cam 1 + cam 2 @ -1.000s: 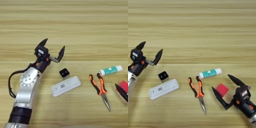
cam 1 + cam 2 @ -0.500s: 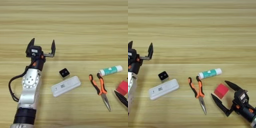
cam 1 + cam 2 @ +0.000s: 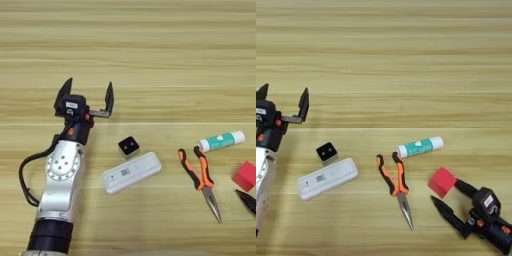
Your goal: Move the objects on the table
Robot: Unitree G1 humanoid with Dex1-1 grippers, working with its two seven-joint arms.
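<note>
Left gripper [image 3: 86,95] with two black fingers spread wide, holding nothing, raised over the light-brown wooden table [image 3: 150,45] up and left of the small black block with a white mark [image 3: 129,146]; further from that block than a second ago, after swinging leftward. Right gripper [image 3: 450,199] at lower right, fingers apart, one fingertip touching the small red cube [image 3: 442,181] and the other free below it; drawn lower and nearer the corner than before, cube still between the fingers. Unmoved: white rectangular plastic device [image 3: 131,172] just below the block, orange-handled pliers [image 3: 394,182], white glue stick with green label [image 3: 420,147]. Right gripper shown fully only in right eye view; in left eye view merely a black tip at the edge. Left gripper cut by the frame edge in right eye view.
</note>
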